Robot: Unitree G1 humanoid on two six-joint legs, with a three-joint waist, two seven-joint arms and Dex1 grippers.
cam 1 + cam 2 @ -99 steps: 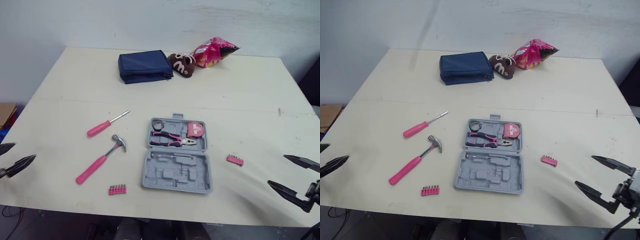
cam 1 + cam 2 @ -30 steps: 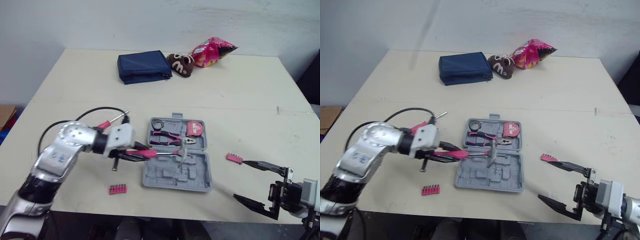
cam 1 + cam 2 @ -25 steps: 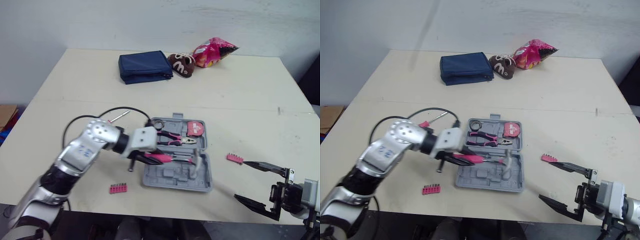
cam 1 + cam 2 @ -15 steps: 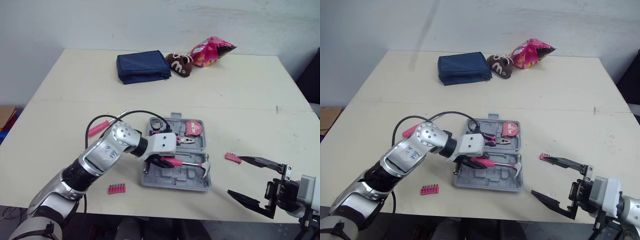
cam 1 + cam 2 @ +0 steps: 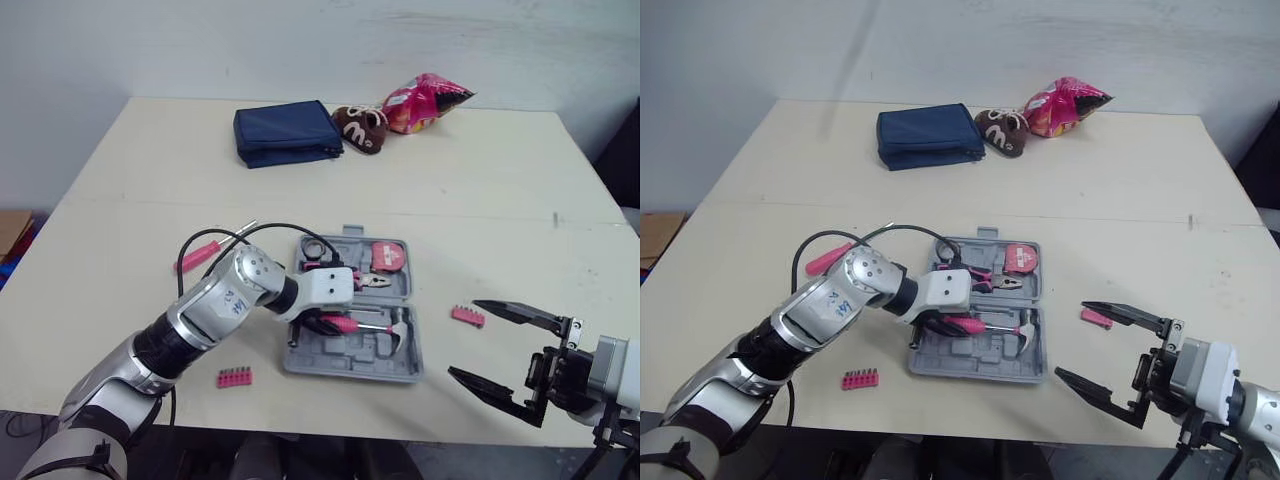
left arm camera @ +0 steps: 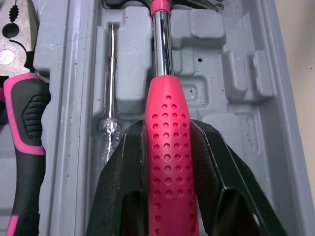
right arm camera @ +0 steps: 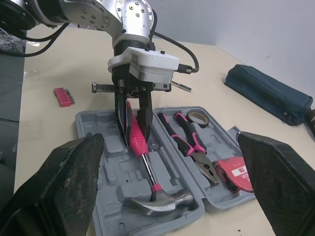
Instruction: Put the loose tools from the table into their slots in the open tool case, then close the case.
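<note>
My left gripper (image 5: 330, 322) is shut on the pink handle of the hammer (image 6: 166, 147), both fingers (image 6: 129, 167) pressed against it. The hammer lies along the near half of the open grey tool case (image 5: 345, 371), with its steel head (image 5: 400, 322) at the case's right end. A thin clear-handled screwdriver (image 6: 110, 98) sits in a slot beside it. Pliers (image 7: 189, 142), a tape measure (image 5: 388, 256) and a tape roll (image 5: 317, 246) fill the far half. My right gripper (image 5: 510, 350) stands open right of the case, near a pink bit holder (image 5: 467, 316).
A pink screwdriver (image 5: 197, 257) lies left of the case, behind my left arm. A pink bit strip (image 5: 234, 377) sits near the table's front edge. At the back lie a blue pouch (image 5: 285, 132), a brown plush (image 5: 362, 126) and a pink snack bag (image 5: 425, 100).
The hammer, earlier loose on the table, is now in my left gripper; over the last second it travelled right over the case's near half and came down. My right gripper shifted slightly.
</note>
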